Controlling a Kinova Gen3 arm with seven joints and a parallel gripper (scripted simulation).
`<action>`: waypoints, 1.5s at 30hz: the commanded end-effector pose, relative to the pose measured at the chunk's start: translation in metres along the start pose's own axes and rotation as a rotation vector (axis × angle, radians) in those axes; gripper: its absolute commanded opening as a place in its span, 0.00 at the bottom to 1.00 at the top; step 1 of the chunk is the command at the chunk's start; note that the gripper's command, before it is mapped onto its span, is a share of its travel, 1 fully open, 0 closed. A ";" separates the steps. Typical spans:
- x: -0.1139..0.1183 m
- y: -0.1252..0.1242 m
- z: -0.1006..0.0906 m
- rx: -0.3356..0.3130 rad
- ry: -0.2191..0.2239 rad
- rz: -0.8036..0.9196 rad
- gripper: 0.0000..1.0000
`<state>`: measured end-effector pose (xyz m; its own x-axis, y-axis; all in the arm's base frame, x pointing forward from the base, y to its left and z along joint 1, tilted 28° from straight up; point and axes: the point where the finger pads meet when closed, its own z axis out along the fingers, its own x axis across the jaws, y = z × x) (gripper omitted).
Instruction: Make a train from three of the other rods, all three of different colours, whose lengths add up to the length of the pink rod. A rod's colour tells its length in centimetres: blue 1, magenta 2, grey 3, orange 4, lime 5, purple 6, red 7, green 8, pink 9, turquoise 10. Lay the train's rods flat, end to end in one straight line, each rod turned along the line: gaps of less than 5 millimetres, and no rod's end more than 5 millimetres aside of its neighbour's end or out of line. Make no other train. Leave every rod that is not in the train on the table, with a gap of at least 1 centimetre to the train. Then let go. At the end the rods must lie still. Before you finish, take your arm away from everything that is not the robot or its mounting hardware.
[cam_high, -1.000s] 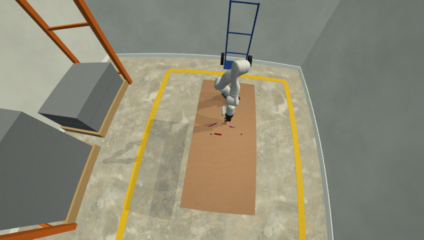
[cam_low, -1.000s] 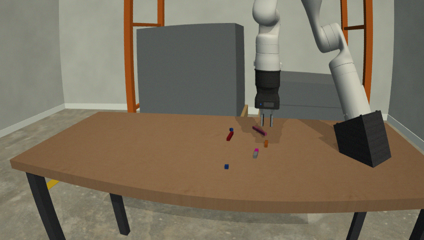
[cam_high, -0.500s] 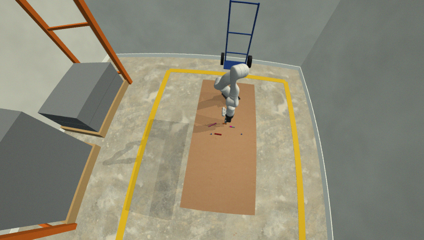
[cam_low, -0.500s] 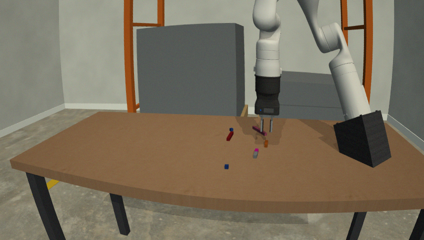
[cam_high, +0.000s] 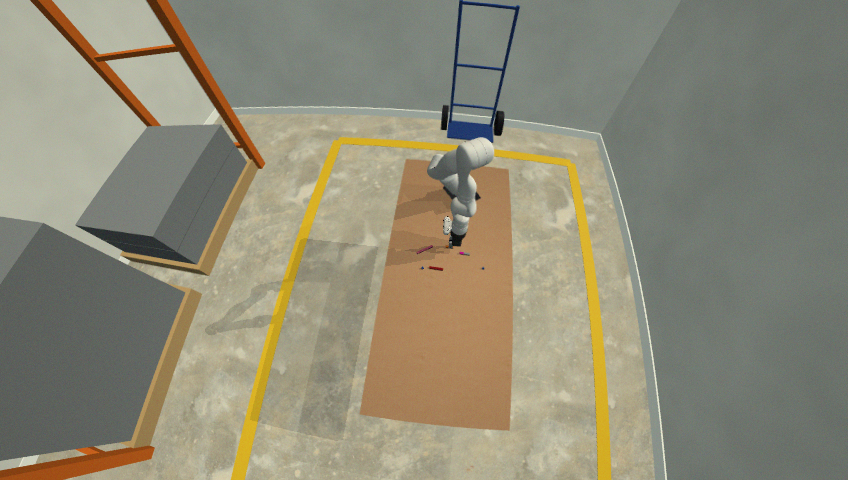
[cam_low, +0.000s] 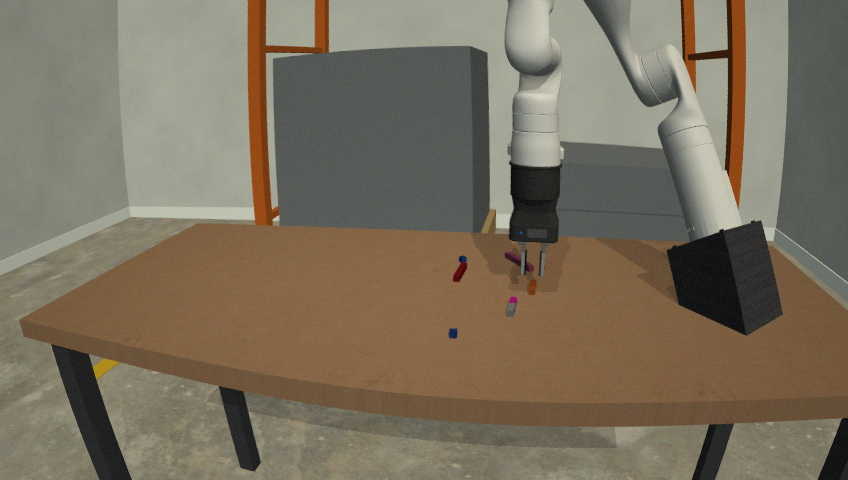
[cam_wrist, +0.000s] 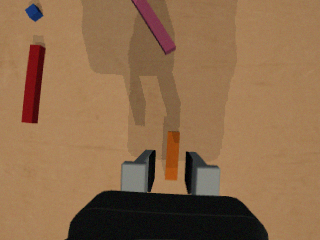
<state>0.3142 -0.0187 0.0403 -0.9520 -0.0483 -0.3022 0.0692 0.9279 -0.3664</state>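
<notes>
Gripper: we see the gripper (cam_low: 533, 270) pointing straight down above the table (cam_low: 297, 309), its fingertips clear of the surface in the exterior view

Jaws: we read them as partly closed, a narrow gap with nothing between the fingers; from the wrist camera the orange rod shows through that gap, lying on the table below

Orange rod: we find the orange rod (cam_wrist: 172, 155) flat on the table, running lengthwise between the two fingers as the wrist view frames it; in the exterior view it lies just in front of the fingertips (cam_low: 532, 287)

Pink rod: we see the pink rod (cam_wrist: 144, 8) lying flat and slanted beyond the orange rod, apart from it

Red rod: we see the red rod (cam_wrist: 32, 83) flat on the table, well to the left in the wrist view, with a blue rod (cam_wrist: 34, 12) just past its far end, not touching

Magenta and grey rods: we note a magenta rod (cam_low: 512, 300) and a grey rod (cam_low: 509, 309) lying end to end, near the orange rod on the camera's side in the exterior view

Second blue rod: we see another blue rod (cam_low: 452, 333) alone, nearer the table's front edge

Arm base: we see the dark base block (cam_low: 723, 285) on the table to the right in the exterior view
</notes>
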 end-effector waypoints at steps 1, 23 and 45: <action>0.001 -0.004 0.004 0.004 0.007 0.012 0.54; 0.001 -0.004 0.013 0.004 0.007 0.012 0.54; 0.001 -0.004 0.013 0.004 0.007 0.012 0.54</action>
<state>0.3163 -0.0277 0.0300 -0.9534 -0.0339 -0.2998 0.0824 0.9266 -0.3669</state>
